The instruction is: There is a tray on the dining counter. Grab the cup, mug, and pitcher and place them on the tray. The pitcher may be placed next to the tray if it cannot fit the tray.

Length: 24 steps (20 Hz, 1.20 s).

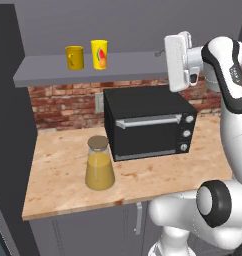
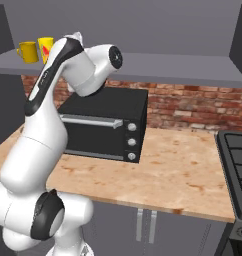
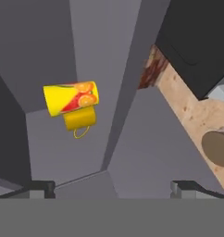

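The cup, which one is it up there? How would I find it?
Look at the grey shelf above the black oven. Two yellow things stand there side by side. The cup is the taller one with a fruit picture and no handle; the mug beside it is shorter.

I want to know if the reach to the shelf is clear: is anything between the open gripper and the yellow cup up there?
Nothing visible blocks it. In the hand view the gripper is open and faces the cup across bare grey shelf. The mug stands close beside the cup, on the side away from the arm. The toaster oven sits below on the counter.
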Tool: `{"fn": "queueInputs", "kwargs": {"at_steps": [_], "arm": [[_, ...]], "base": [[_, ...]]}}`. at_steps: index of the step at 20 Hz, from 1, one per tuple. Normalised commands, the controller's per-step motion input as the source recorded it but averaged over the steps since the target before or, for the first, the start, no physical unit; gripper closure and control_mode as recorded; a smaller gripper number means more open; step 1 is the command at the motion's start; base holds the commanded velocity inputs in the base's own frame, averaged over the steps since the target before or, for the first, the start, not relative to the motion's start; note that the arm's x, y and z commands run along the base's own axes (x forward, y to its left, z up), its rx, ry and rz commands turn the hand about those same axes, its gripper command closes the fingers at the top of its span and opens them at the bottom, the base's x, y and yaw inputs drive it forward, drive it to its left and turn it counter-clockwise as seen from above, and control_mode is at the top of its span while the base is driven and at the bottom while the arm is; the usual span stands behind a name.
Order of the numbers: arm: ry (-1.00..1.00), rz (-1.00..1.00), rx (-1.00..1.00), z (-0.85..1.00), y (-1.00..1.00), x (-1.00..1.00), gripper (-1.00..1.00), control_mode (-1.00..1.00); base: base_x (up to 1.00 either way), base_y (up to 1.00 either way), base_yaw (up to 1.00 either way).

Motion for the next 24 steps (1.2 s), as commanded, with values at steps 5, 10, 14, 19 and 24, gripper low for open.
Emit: {"fn": "queueInputs", "kwargs": {"at_steps": [5,10,14,19,24], "arm": [[0.00,0.00,-0.09,0.01,0.37,0.12,-1.00,-1.00],[0.00,0.00,-0.09,0.03,0.25,0.17,-1.00,-1.00],[0.00,0.00,-0.05,0.02,0.18,0.13,-1.00,-1.00],[0.00,0.00,-0.05,0.06,0.20,0.21,-1.00,-1.00],[0.00,0.00,-0.03,0.14,0.08,0.19,-1.00,-1.00]], "base": [[0.00,0.00,0.00],[0.00,0.00,0.00],[0.00,0.00,0.00],[0.00,0.00,0.00],[0.00,0.00,0.00]]}}
